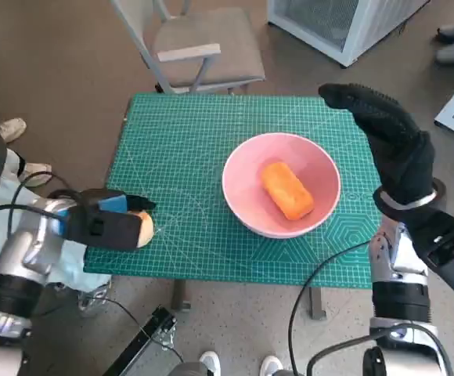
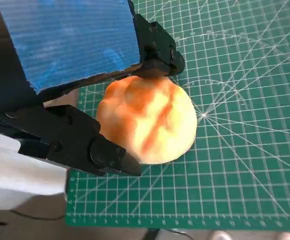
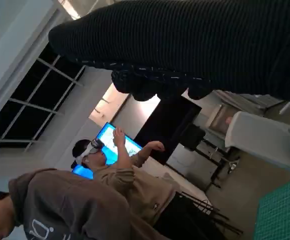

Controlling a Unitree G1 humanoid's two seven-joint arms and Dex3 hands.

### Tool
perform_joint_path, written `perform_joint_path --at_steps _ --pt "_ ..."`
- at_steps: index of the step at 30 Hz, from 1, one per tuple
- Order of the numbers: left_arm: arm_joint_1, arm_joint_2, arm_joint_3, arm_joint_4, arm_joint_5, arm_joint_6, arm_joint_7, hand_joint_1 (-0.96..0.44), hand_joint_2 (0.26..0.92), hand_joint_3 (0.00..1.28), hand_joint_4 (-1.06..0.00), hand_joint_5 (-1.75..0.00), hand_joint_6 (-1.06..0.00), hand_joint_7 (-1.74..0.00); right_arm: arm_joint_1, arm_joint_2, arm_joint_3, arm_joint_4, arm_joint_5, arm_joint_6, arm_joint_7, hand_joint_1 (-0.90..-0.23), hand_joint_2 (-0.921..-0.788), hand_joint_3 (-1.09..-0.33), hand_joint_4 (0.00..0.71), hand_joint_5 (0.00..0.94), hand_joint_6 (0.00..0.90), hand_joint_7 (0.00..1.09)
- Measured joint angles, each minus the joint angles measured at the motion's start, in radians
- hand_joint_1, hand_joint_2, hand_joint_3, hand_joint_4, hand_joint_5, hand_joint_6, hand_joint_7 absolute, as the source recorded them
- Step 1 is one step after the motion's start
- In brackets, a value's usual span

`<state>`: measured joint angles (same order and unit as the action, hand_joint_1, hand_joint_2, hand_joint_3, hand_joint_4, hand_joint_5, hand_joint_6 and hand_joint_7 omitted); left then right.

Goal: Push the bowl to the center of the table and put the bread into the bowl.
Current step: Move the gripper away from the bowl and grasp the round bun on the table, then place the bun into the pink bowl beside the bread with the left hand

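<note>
The bread roll [image 2: 147, 120], round and golden with a darker orange streak, sits at the near left edge of the green cutting mat [image 1: 180, 149], where the robot's left hand [image 1: 106, 219] grips it from both sides. The left wrist view shows what the head view cannot: black fingers [image 2: 92, 150] pressing one flank and a fingertip touching the opposite side, the roll resting on the mat or just above it. It looks light, soft and easily squashed, so a gentle hold across its widest part, as here, seems the safest; a hard squeeze would likely dent it. Farther in, the pink bowl [image 1: 246, 211] stands right of the mat's centre, already holding an oblong orange loaf [image 1: 286, 189] that only the head view shows. The bowl looks smooth, rigid and light, likely to slide readily on the mat if pushed at its rim. Beyond it, the gloved right hand [image 1: 387, 137] is raised above the mat's right edge, fingers extended and holding nothing. The right wrist view alone shows a person in a headset [image 3: 120, 175] with arms lifted, beneath the glove. A grey chair [image 1: 199, 47] stands behind the table.
</note>
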<state>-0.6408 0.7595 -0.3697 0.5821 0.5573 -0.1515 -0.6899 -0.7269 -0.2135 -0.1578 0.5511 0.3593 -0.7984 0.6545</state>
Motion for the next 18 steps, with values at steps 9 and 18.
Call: perform_joint_path --at_steps 9,18 --pt "-0.006 0.001 0.014 0.061 -0.02 -0.123 0.097 0.0 0.919 0.09 -0.66 -1.23 -0.61 -1.12 0.0 -0.005 -0.005 0.005 0.0 -0.01 0.001 -0.638 -0.921 -0.7 0.271 0.001 -0.001 0.66" --pt "-0.012 0.001 0.1 -0.012 -0.14 -0.138 0.019 0.0 0.92 0.1 -0.66 -1.25 -0.6 -1.14 -0.002 -0.006 -0.006 0.011 0.0 -0.013 0.004 -0.642 -0.921 -0.7 0.27 0.001 -0.001 0.66"
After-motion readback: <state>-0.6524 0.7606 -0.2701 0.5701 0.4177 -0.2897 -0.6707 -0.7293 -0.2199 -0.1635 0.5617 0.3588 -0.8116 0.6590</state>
